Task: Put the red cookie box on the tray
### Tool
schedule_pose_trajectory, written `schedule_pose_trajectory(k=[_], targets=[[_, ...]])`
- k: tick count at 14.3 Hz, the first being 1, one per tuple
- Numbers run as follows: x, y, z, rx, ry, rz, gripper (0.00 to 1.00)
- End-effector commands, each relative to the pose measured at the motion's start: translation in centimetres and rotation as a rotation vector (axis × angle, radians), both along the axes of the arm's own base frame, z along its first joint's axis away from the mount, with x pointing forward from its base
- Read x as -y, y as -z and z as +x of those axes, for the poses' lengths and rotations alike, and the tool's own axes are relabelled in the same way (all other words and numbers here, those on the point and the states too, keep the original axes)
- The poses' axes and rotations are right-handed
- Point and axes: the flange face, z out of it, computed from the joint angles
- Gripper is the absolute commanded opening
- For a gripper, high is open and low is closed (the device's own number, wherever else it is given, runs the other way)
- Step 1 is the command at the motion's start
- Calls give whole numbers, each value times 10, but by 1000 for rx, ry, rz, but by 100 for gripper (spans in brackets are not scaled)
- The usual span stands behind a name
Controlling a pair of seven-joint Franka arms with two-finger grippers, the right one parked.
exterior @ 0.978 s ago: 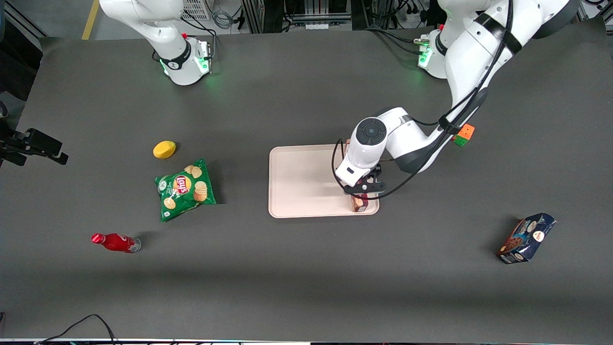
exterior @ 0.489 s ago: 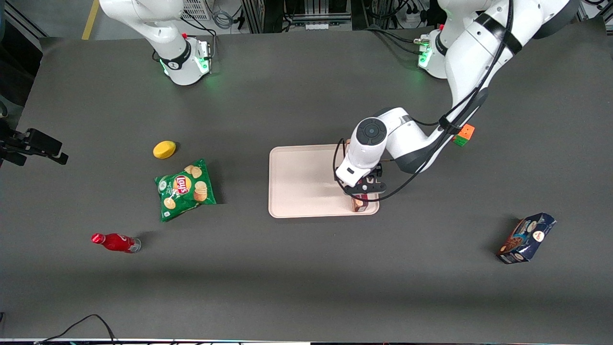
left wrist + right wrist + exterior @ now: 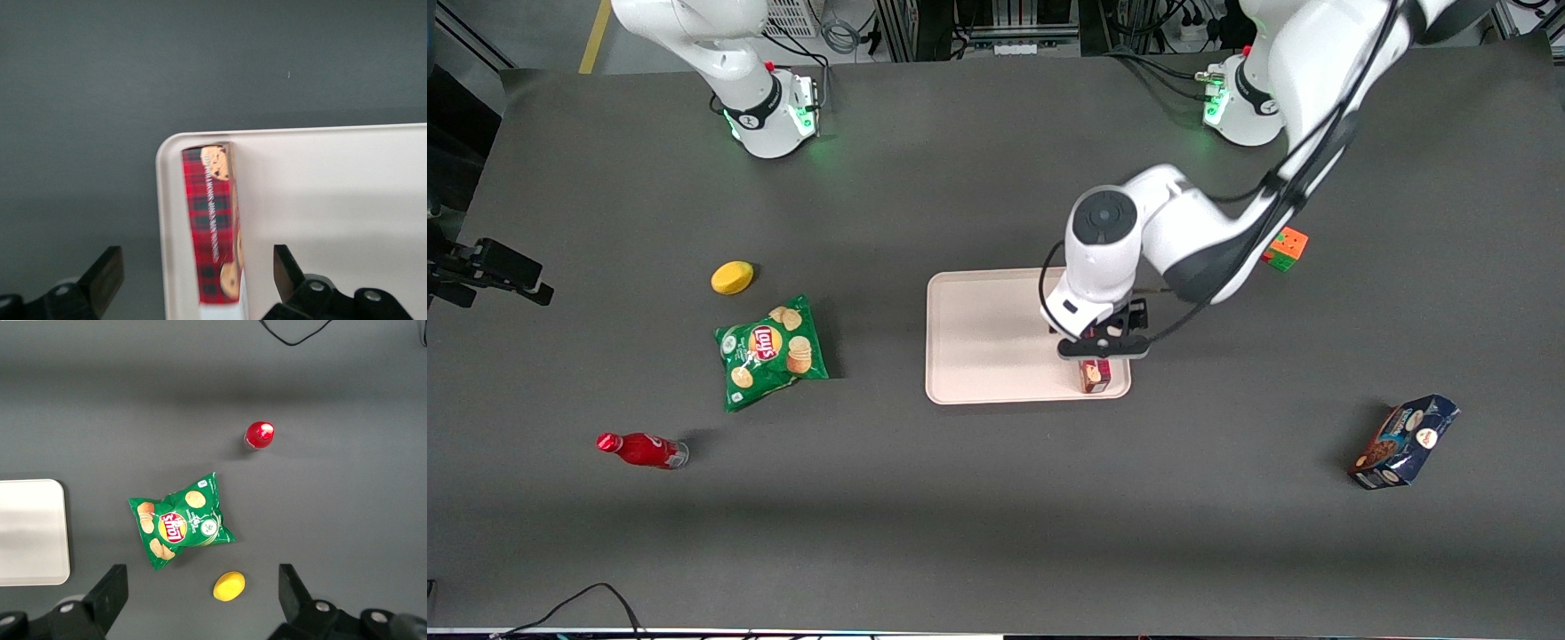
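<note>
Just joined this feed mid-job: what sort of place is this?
Likely a robotics lab: two arm bases bolted to a dark table, equipment racks nearby, open gripper above the red cookie box lying on the tray.

Red cookie box (image 3: pixel 1096 375): front view, only the end nearest the camera shows; the rest is covered by the claw (image 3: pixel 1103 348) and the wrist. Wrist view, its end next to the camera is cut off by the frame edge.
Tray (image 3: pixel 978 338): front view, the side toward the working arm is partly covered by that arm; both wrist views cut it at the frame edge.
Claw: wrist view, only the two fingertips (image 3: pixel 103 277) show.
Box lettering (image 3: pixel 215 220): white script, too small to read.
Colourful cube (image 3: pixel 1286 248): partly covered by the arm.
</note>
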Motion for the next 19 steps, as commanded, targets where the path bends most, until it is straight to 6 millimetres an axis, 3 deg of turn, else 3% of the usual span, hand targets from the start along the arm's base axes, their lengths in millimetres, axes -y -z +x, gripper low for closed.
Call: schedule_pose_trajectory(k=[1,2,5,6,7,9,11,12,15,19], targets=[[-23,-138,6,-55,69,43,100],[-38,-172,6,-75,120,63,100],[-112,-250,11,-72,147,85,100],[-156,-273,17,-74,132,33,100],[-217,-291,28,-87,135,-62,100],[-300,-293,37,-99,116,-121,100],[-346,-275,40,-119,75,-118,100],[-358,-268,36,-110,51,-115,100],[-364,-238,9,-22,30,-103,100],[-357,-240,0,-25,34,-100,100]])
